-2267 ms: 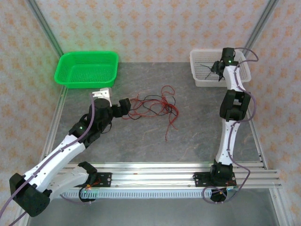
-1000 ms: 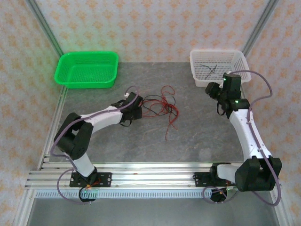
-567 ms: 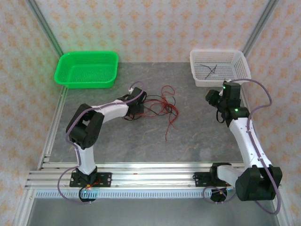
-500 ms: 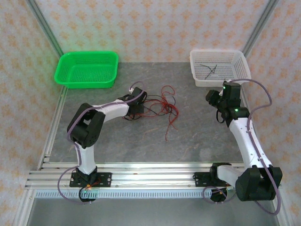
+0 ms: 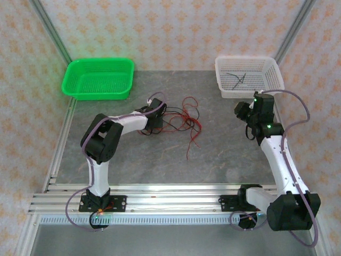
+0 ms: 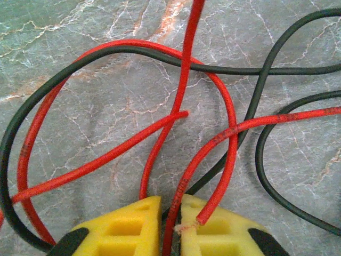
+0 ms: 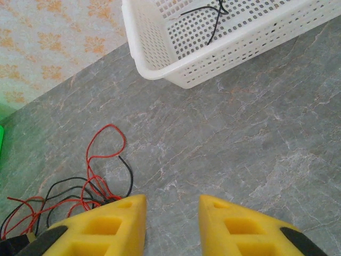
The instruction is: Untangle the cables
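Cables (image 5: 180,118) are lying tangled mid-table (image 5: 224,160). Left gripper (image 6: 170,210) is reaching low into the knot's left edge with the arm stretched flat. Its jaws are pinching narrowly on 1 red strand (image 6: 266,120), likely to draw it free. Right gripper (image 7: 171,210) is hovering above the table beside the white basket (image 7: 176,69), tilted down towards the tangle, jaws part-open and empty, probably waiting. 1 black cable (image 7: 213,26) is lying inside the basket.

Matt veined grey tabletop (image 7: 240,138), perforated white plastic basket (image 7: 229,48) (green basket (image 5: 96,96) glossier), smooth-sheathed cables (image 6: 184,80)

One green basket (image 5: 97,93), one white basket (image 5: 232,92), two arms (image 5: 125,121) (image 5: 277,154)
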Controlling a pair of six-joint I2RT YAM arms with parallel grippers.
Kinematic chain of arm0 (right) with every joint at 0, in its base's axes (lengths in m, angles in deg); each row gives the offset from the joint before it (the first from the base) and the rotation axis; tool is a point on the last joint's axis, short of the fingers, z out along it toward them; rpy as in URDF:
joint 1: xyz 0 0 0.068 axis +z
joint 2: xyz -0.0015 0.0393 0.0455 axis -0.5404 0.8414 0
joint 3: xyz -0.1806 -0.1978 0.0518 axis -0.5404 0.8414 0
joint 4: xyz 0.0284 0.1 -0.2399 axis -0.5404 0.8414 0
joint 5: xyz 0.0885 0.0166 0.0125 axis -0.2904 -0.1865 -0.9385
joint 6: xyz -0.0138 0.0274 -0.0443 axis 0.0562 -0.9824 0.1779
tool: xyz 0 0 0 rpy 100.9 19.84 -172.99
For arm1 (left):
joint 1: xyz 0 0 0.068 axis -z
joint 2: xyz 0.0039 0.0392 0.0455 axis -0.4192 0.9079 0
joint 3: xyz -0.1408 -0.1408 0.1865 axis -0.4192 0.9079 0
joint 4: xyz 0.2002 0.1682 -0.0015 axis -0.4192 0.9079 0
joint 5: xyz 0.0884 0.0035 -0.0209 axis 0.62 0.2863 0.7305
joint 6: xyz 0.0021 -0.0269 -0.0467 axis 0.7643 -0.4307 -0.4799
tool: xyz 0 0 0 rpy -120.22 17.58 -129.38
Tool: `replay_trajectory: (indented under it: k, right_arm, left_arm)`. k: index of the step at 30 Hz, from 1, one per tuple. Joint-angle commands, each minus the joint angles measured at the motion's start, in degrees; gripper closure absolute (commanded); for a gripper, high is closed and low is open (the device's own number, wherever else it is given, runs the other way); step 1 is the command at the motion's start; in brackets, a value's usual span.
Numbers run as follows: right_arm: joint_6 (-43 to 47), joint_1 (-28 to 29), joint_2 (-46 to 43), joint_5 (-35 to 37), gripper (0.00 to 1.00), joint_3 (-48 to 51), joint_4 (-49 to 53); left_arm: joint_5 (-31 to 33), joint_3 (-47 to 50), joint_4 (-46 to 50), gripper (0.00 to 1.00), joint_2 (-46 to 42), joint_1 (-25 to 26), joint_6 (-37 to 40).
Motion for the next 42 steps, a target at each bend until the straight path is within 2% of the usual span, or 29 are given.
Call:
replay_trajectory:
  k: [1, 4, 6, 13, 19, 23, 26, 30, 37, 42]
  right_arm:
    - [-0.42, 0.14, -1.03, 1.46, 0.69, 0.32, -0.27]
    - [-0.67, 0.15, -0.86, 1.08, 0.7, 0.48, -0.71]
    - [-0.97, 0.14, -0.69, 0.6, 0.71, 0.79, -1.15]
    - [-3.42, 1.48, 0.11, -5.37, 0.73, 3.61, -4.4]
    - [-7.47, 12.75, 3.21, -7.31, 0.73, 4.16, -9.33]
    - [-12.99, 21.86, 7.79, -10.1, 0.71, 4.71, -17.84]
    - [-16.19, 28.35, 13.1, -8.6, 0.68, 3.44, -23.42]
    - [-18.11, 33.1, 21.55, -4.93, 0.65, 0.5, -27.18]
    - [-19.8, 33.81, 33.94, -1.59, 0.65, -1.35, -32.34]
    - [-20.02, 33.81, 39.52, 1.62, 0.65, -1.53, -33.72]
  left_arm:
    - [0.69, -1.2, 0.65, 0.88, -2.47, -0.36, 0.43]
    - [0.27, -1.2, 1.95, 0.93, -6.18, 0.19, 0.43]
    - [0.27, -1.36, 3.25, 1.0, -8.72, 1.05, 0.47]
    - [-0.22, -2.93, 8.14, 1.0, -16.62, 4.33, 0.52]
    - [-2.35, -3.23, 9.76, 1.0, -20.72, 5.3, -0.65]
    - [-4.3, -3.64, 9.77, 1.0, -23.76, 5.38, -1.36]
    - [-5.34, -4.42, 10.19, 1.0, -25.6, 5.47, -1.53]
    - [-5.35, -5.79, 10.87, 1.0, -28.02, 5.65, -1.43]
    - [-5.78, -10.25, 12.61, 1.0, -31.04, 5.91, -0.85]
    - [-5.83, -13.42, 13.29, 1.0, -32.05, 6.0, -0.67]
